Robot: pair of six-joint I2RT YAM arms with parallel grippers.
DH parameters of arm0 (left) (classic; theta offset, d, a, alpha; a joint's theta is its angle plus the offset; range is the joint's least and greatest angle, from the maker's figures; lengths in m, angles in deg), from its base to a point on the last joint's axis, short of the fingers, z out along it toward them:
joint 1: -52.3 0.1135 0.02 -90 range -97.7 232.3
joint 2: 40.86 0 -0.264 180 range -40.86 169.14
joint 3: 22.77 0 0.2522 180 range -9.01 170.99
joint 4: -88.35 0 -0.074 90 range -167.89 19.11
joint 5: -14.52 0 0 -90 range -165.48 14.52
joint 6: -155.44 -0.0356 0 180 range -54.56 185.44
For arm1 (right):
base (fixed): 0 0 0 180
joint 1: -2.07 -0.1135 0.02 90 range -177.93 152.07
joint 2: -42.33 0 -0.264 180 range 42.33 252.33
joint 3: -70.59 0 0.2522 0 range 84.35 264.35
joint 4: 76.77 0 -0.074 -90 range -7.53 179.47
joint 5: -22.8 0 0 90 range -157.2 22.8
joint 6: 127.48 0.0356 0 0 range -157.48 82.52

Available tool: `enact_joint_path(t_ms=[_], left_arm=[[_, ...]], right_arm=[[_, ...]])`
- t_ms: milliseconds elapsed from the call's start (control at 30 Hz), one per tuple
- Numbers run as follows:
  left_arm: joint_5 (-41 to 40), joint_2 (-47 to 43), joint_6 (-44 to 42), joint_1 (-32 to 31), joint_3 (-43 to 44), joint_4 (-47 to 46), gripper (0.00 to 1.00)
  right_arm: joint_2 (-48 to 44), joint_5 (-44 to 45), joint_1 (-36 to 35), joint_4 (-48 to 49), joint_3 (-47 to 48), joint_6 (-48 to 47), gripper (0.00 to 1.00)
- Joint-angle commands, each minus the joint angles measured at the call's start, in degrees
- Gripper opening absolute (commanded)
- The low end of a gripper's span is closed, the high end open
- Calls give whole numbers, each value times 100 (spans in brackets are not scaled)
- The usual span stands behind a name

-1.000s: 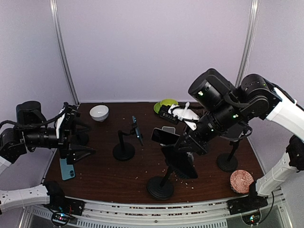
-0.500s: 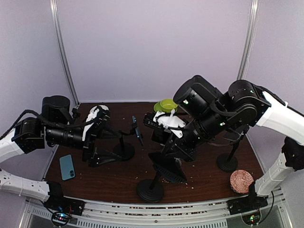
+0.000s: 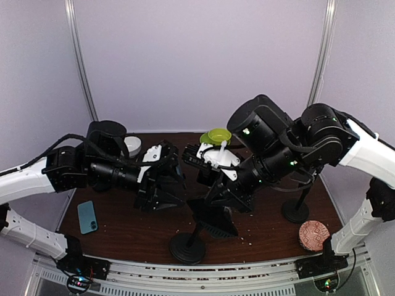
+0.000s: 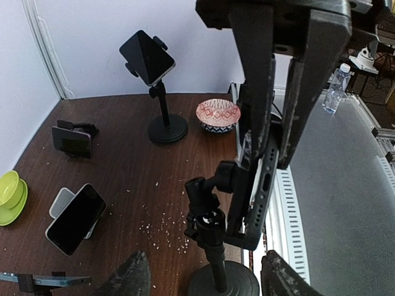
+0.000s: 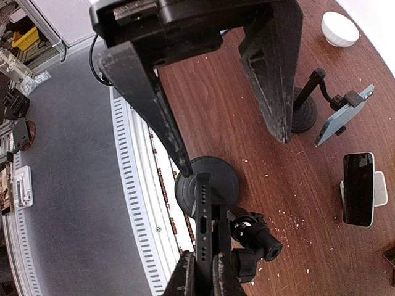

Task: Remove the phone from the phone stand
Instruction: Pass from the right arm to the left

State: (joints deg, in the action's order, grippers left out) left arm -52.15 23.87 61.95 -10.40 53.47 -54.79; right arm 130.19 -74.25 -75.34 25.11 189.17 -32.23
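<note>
The brown counter (image 3: pixel 123 228) lies under both my arms, which meet over its near middle. My right end effector (image 5: pixel 202 272) comes down from above and is clamped tight on the upper part of the phone (image 4: pixel 258 197), one fingertip (image 5: pixel 185 276) pressed on each face. My left end effector (image 4: pixel 208 276) reaches in from the left, partly spread and gripping nothing. Its fingers stand on either side of the stem of the phone stand (image 3: pixel 187 245), and I cannot tell whether either one touches it.

The phone stand hangs in the air over the counter's near edge, just beside the slotted rail, with its round black foot down and its jointed stem rising to the cradle. The phone sits in that cradle, dark, set on edge and almost upright.

Further back on the right, a second stand (image 4: pixel 166 126) holds a black phone (image 4: pixel 148 58) tilted on its clamp. A teal phone (image 3: pixel 86 217) lies flat near the left edge. A red patterned bowl (image 4: pixel 218 115) rests near the second stand, a green bowl (image 3: pixel 216 135) and a white bowl (image 5: pixel 339 28) sit at the back, and pale crumbs (image 4: pixel 163 222) dot the wood.
</note>
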Motion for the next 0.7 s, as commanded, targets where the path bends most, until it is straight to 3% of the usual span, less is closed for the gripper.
enact_joint_path(t_ms=[0, 133, 333, 667], left_arm=[[345, 178, -44, -23, 155, -539, 59], [582, 320, 96, -23, 118, -823, 45], [939, 470, 516, -23, -67, -1629, 35], [1027, 596, 330, -23, 117, -1353, 18]], right_arm=[[-385, 224, -51, 814, 397, -137, 0], [-417, 318, -63, 903, 408, -174, 0], [-432, 478, -58, 971, 399, -240, 0], [-462, 764, -58, 1185, 391, -296, 0]])
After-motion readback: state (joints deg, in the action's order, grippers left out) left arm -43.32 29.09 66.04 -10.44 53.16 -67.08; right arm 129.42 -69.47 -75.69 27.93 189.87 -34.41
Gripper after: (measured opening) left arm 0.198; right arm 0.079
